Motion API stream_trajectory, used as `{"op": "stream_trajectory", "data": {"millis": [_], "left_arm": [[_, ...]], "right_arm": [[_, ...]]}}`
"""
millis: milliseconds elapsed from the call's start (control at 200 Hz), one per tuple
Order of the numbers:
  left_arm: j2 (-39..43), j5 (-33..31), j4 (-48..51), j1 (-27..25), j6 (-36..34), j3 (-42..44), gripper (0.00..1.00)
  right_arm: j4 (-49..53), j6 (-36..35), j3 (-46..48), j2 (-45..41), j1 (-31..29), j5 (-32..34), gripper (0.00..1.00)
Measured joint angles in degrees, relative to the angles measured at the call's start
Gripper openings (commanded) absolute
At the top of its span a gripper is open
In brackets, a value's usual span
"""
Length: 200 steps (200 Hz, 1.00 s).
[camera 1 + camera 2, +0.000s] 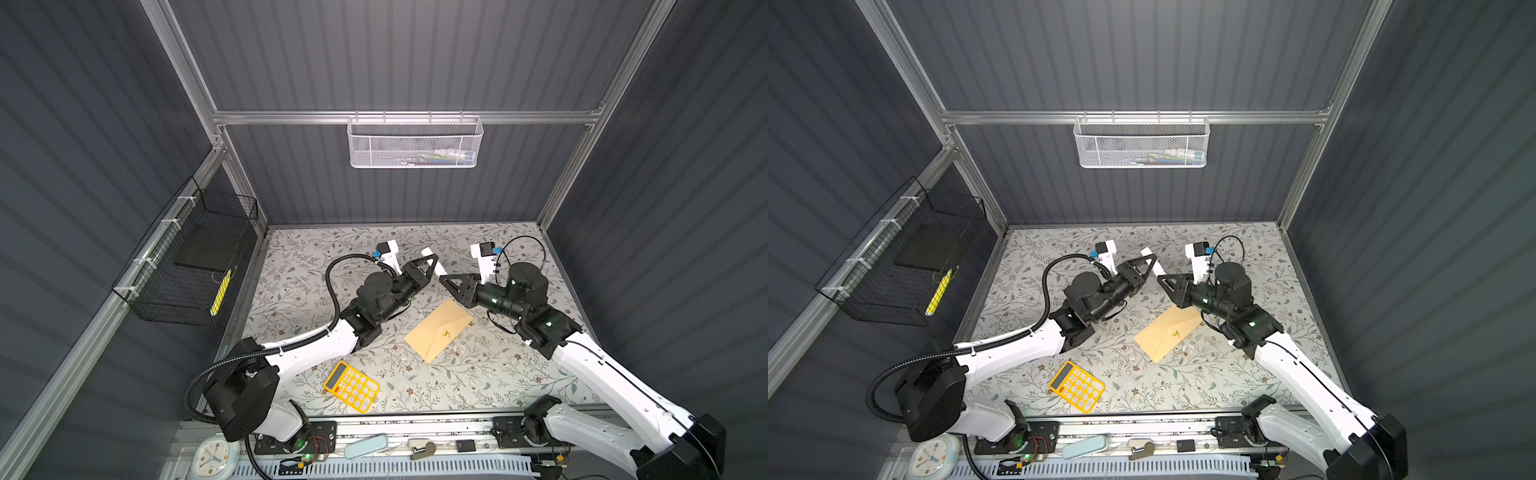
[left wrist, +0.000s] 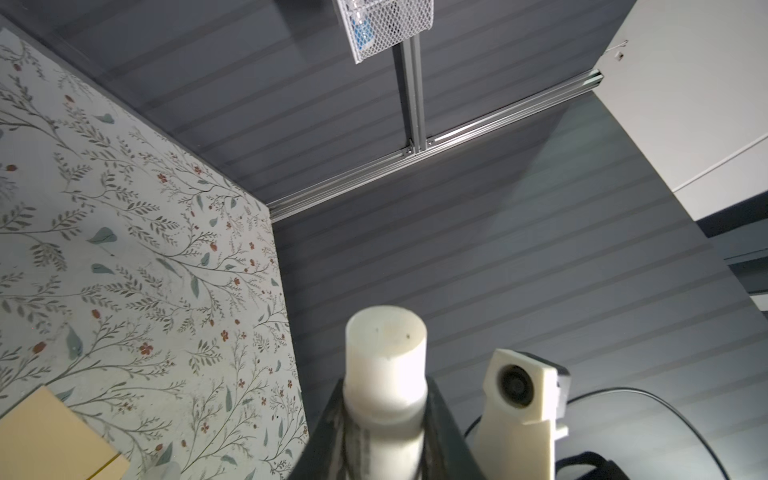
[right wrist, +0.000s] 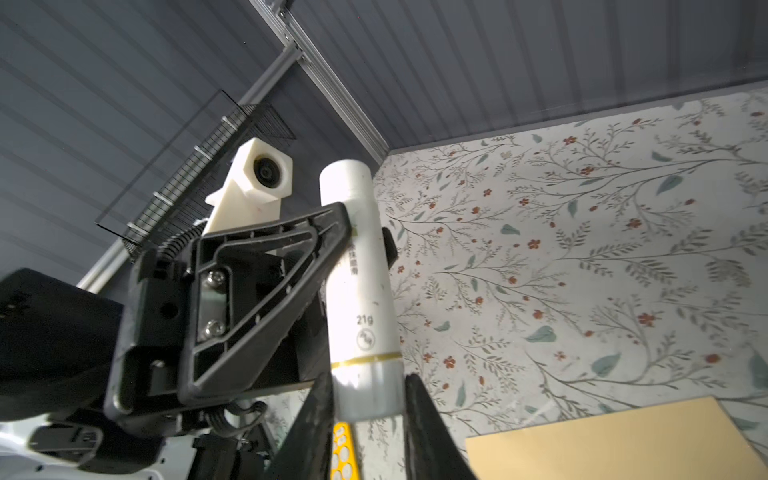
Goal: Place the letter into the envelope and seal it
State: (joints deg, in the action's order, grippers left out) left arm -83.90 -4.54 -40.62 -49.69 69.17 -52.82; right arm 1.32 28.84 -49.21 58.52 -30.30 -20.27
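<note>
White plastic glue-stick tube (image 3: pixel 361 291): left end effector (image 3: pixel 368 232) pinches its body, right end effector (image 3: pixel 368 395) its cap, probably to uncap it. Tan kraft-paper envelope (image 1: pixel 438 330) lies flap-folded nearer on the floral counter (image 1: pixel 478 374); letter unseen.

In a top view the right arm (image 1: pixel 1225 309) hides 1 corner of the envelope (image 1: pixel 1163 332). Both wrist views crop it. The glue stick (image 2: pixel 384 365) runs off the left wrist view. The white mesh basket's (image 1: pixel 1142 145) contents are too blurred to name.
</note>
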Motion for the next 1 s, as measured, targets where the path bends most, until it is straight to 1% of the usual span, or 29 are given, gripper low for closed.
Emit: {"op": "stream_trajectory", "data": {"millis": [45, 250, 385, 530, 650, 745, 835, 956, 1001], "left_arm": [[0.0, -0.3, 1.3, 0.0, 0.1, -0.1, 0.0], [0.0, -1.6, 5.8, 0.0, 0.3, -0.5, 0.0], [0.0, -2.3, 6.6, 0.2, 0.3, -0.5, 0.0], [0.0, -2.4, 7.7, 0.2, 0.4, -1.3, 0.0], [0.0, -2.4, 8.3, 0.2, 0.3, -2.1, 0.0], [0.0, -2.4, 8.5, 0.2, 0.3, -2.3, 0.0], [0.0, -2.4, 9.0, 0.2, 0.3, -2.3, 0.0], [0.0, -2.3, 10.1, 0.2, -0.5, -2.3, 0.0], [0.1, -2.3, 10.9, 0.2, -1.4, -2.4, 0.0]], "right_arm": [[1.6, -2.6, -0.8, 0.5, -1.3, 2.3, 0.29], [6.4, -14.4, -2.1, 2.4, -8.4, 16.3, 0.34], [8.2, -21.4, -2.1, 4.3, -13.8, 25.1, 0.35], [8.1, -27.1, -2.1, 5.6, -18.1, 33.7, 0.33], [6.7, -30.3, -1.9, 6.6, -20.0, 40.1, 0.37], [5.3, -31.2, -0.7, 5.9, -20.3, 42.9, 0.45], [4.3, -31.3, 1.4, 3.0, -20.3, 44.1, 0.54], [4.4, -29.7, 2.6, -1.3, -19.7, 43.5, 0.7], [5.0, -27.8, 2.6, -3.0, -18.9, 42.4, 0.79]]}}
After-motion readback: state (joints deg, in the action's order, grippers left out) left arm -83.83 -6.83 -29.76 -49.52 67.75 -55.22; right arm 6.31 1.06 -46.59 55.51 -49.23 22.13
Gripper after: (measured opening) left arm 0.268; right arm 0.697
